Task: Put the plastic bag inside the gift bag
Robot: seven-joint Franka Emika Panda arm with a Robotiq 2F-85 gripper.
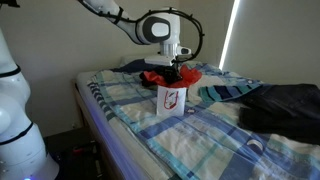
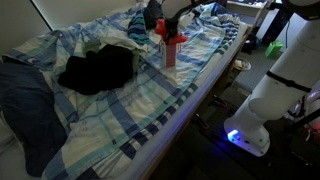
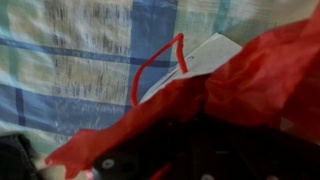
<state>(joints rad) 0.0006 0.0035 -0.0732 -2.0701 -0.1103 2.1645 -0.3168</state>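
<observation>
A white gift bag (image 1: 171, 99) with red handles stands upright on the plaid bed; it also shows in an exterior view (image 2: 169, 53). A red plastic bag (image 1: 160, 76) bunches over its open top in both exterior views (image 2: 162, 33). My gripper (image 1: 176, 68) sits right above the gift bag's mouth, shut on the red plastic. In the wrist view the red plastic bag (image 3: 250, 80) fills the right and bottom and hides most of my fingers (image 3: 195, 150). The gift bag's white rim (image 3: 205, 58) and a red handle loop lie just beyond it.
A black garment (image 1: 282, 105) lies on the bed beside the gift bag, also in an exterior view (image 2: 95, 68). A white machine body (image 1: 15, 110) stands by the bed's edge (image 2: 280, 80). The plaid blanket (image 3: 80, 50) is rumpled.
</observation>
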